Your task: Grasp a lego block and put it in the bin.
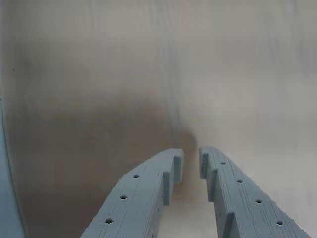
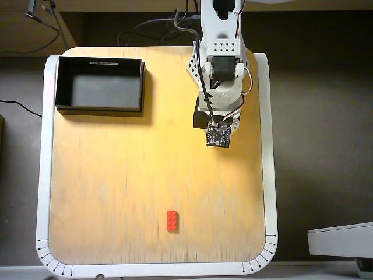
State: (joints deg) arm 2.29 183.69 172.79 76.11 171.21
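Observation:
The red lego block [image 2: 172, 220] lies flat on the wooden tabletop near its front edge in the overhead view. The black bin [image 2: 99, 108] stands open at the back left corner, with a white label [image 2: 104, 62] on its far rim. My arm [image 2: 220, 76] is folded at the back of the table, far from both. There the gripper is hidden under the wrist's camera board [image 2: 218, 135]. The wrist view shows my gripper [image 1: 191, 158] over bare, blurred tabletop. Its blue-grey fingers [image 1: 148, 193] are nearly together, with only a thin slit and nothing between them. Neither block nor bin appears in that view.
The wooden tabletop [image 2: 116, 186] has a white raised border [image 2: 44, 175]. Cables [image 2: 157, 32] run behind the arm's base. A grey object [image 2: 341, 239] sits off the table at the lower right.

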